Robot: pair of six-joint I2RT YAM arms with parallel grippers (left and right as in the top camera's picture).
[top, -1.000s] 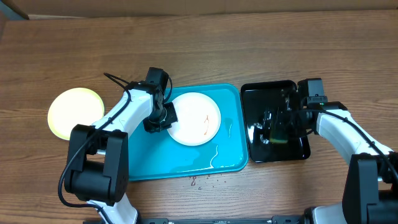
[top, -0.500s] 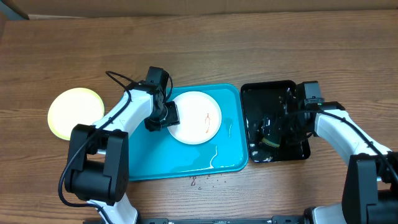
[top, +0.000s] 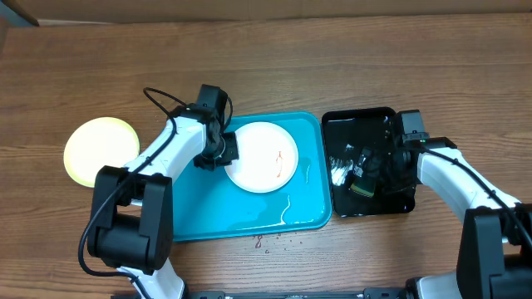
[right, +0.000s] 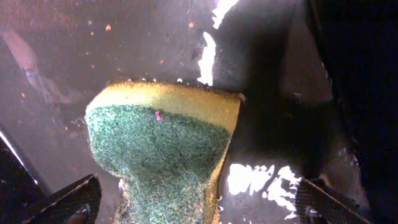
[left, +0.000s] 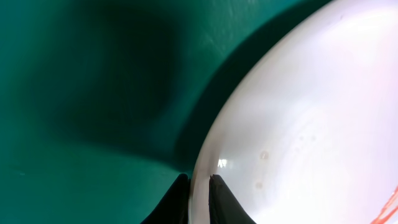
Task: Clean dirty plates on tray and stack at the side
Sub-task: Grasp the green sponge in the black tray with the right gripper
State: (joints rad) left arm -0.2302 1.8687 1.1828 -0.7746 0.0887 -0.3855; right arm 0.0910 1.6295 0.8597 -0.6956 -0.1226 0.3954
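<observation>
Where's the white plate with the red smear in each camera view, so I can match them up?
Overhead: white plate at centre, on the blue tray.
Left wrist: the plate fills the right half, rim between the left claw tips.
Right wrist: not in it.
Shared landmark: the blue tray, dark teal in the left wrist view.

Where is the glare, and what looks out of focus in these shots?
Overhead: sharp and evenly lit, with bright white patches on the glossy black tray. Left wrist: very close, so the white plate looks soft and bright, with a dark shadow over the cyan tray. Right wrist: the sponge is crisp, with blown-out reflections on the black tray beside it.
</observation>
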